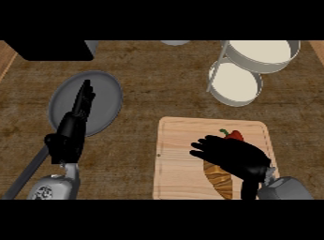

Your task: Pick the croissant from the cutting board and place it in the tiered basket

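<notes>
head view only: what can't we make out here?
- Croissant: upper part hidden under the right hand; contact unclear.
- Red pepper: mostly behind that hand.
- Tiered basket: top tier cut by the upper edge.
- Pan: partly covered by the open left hand.

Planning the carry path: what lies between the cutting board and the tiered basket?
In the head view, only bare counter shows between the cutting board and the tiered basket; nothing stands in that stretch.
</notes>
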